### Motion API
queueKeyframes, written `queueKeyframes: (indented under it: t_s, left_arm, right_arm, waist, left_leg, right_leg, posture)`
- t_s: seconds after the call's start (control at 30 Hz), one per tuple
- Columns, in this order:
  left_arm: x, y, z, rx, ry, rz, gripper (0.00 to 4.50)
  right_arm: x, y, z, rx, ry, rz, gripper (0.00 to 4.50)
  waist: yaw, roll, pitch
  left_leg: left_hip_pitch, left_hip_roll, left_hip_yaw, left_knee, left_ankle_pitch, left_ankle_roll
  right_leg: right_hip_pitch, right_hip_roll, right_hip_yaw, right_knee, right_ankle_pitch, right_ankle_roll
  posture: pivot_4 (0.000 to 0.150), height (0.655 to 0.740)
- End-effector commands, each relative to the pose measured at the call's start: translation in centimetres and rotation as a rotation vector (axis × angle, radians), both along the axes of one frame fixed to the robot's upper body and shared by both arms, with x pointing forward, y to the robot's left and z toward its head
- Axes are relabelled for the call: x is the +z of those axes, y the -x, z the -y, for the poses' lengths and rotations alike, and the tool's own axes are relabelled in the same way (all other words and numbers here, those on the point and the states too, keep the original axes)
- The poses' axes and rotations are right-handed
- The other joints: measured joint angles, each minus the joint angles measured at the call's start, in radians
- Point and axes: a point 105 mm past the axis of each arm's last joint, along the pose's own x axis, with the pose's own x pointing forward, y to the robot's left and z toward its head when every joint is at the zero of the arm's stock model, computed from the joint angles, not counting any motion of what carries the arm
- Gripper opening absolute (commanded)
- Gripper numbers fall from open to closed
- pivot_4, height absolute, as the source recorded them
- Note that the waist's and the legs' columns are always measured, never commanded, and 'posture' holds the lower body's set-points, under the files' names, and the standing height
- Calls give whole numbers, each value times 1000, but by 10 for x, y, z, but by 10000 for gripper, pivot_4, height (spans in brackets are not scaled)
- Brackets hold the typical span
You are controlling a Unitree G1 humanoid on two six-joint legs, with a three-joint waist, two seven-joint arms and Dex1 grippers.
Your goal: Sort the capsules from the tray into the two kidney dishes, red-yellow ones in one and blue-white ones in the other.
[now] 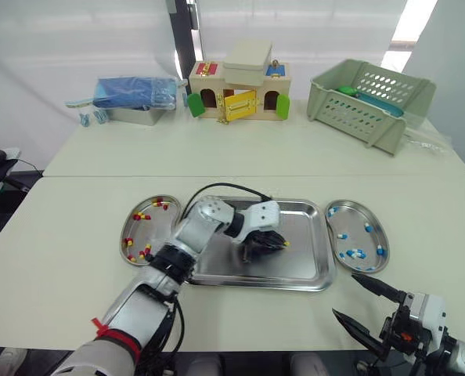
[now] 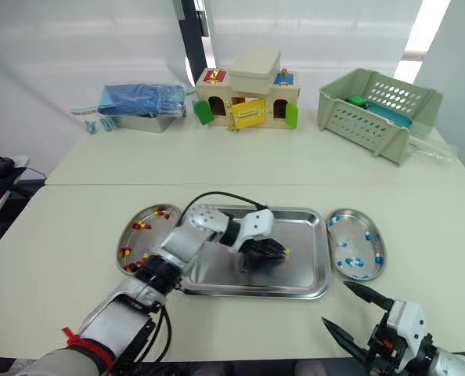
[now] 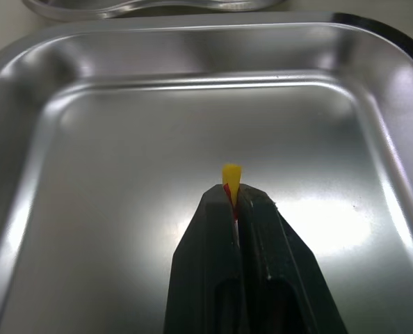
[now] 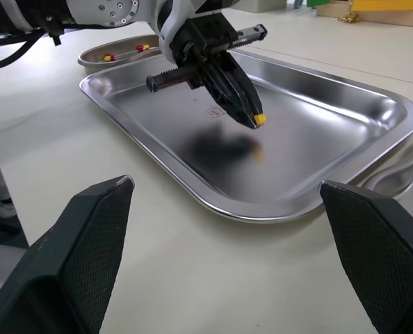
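Note:
A steel tray lies in the middle of the near table. My left gripper hovers just above its floor, shut on a red-yellow capsule whose yellow end sticks out past the fingertips; the capsule shows there too. Left of the tray, a kidney dish holds several red-yellow capsules. Right of the tray, a second kidney dish holds several blue-white capsules. My right gripper is open near the table's front edge, right of the tray, with nothing between its fingers.
On the far table stand a wooden toy house, a green plastic basket at the right and a grey container with blue packs at the left. A seam runs between the two tables.

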Motion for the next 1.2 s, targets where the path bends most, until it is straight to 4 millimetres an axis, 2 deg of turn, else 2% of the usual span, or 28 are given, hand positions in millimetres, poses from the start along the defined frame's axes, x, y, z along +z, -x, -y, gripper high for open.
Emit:
queueKeyframes:
  t_s: [0.03, 0.33, 0.47, 0.53, 0.73, 1.0, 1.1, 1.2]
  left_arm:
    - [30, 5, -24, 94, 70, 34, 312]
    - [51, 20, -129, 587, 127, 1, 312]
    - [45, 29, -175, 792, 98, 0, 312]
    - [41, 33, -189, 853, 84, -5, 312]
    - [33, 35, -210, 947, 79, -2, 312]
    - [25, 31, -217, 964, 74, -27, 312]
    - [24, 29, -218, 964, 68, -28, 6446]
    - [22, 27, -219, 964, 58, -27, 15045]
  right_arm:
    - [13, 2, -9, 102, 2, 39, 45000]
    - [21, -2, -18, 254, -2, 35, 45000]
    - [18, -5, -19, 300, -2, 25, 45000]
    - [16, -8, -18, 310, -1, 25, 45000]
    - [13, -16, -16, 322, -2, 24, 45000]
    - [15, -21, -14, 298, -9, 42, 45000]
    - [15, -21, -13, 287, -17, 43, 45000]
    - [15, -20, -13, 280, -20, 45, 45000]
  waist:
    - [0, 0, 0]
    - [6, 0, 0]
    - [8, 0, 0]
    - [8, 0, 0]
    - [13, 0, 0]
    - [9, 0, 0]
    - [9, 0, 0]
    - [9, 0, 0]
  left_leg:
    - [0, 0, 0, 0, 0, 0]
    - [0, 1, -1, 0, 0, 0]
    - [0, 1, -1, 0, 0, 0]
    - [1, 1, 0, 0, 0, 1]
    - [0, 1, 0, 0, 0, 0]
    - [0, 1, 0, -1, 0, 0]
    - [0, 1, 0, -1, 0, 0]
    - [0, 1, 0, -1, 0, 0]
  right_leg:
    - [0, 0, 0, 0, 0, 0]
    - [0, 0, -1, 0, 0, 0]
    - [0, 0, 0, 0, 0, 0]
    - [0, 0, 0, 0, 0, 0]
    - [0, 0, -1, 0, 0, 0]
    - [0, 0, 0, 0, 0, 0]
    - [0, 0, 0, 0, 0, 0]
    - [0, 0, 0, 0, 0, 0]
  posture:
    - [1500, 7400]
    - [1500, 7400]
    - [1500, 7400]
    - [1500, 7400]
    - [1500, 7400]
    - [1500, 7400]
    - [1500, 7400]
    - [1500, 7400]
